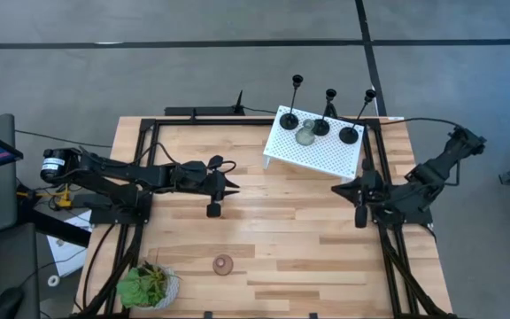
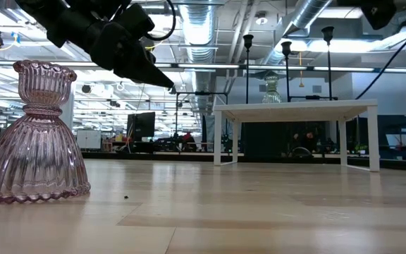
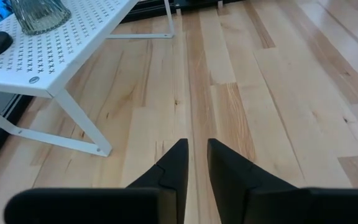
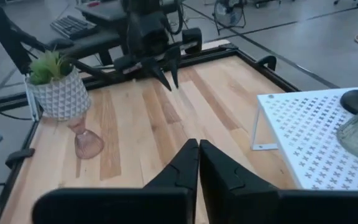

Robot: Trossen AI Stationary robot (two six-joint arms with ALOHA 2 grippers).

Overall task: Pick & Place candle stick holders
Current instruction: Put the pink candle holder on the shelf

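Worktop (image 1: 264,239), wooden. White perforated stand (image 1: 312,146) at its far edge carries three tall black holders (image 1: 322,111) (long axes upright) and the grey-green holder (image 1: 305,135). Pinkish-brown holder (image 1: 224,264) upright near the front edge. Left hand (image 1: 235,185) slightly parted, empty, mid-worktop; right hand (image 1: 336,190) closed, empty.

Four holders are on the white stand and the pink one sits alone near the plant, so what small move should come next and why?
Probably the left end effector should swing back toward the pink holder. It hangs above bare wood mid-table holding nothing, fingers nearly closed, and is the closer arm. The right end effector is shut beside the white stand, farther off. The pink holder alone stands off the stand.
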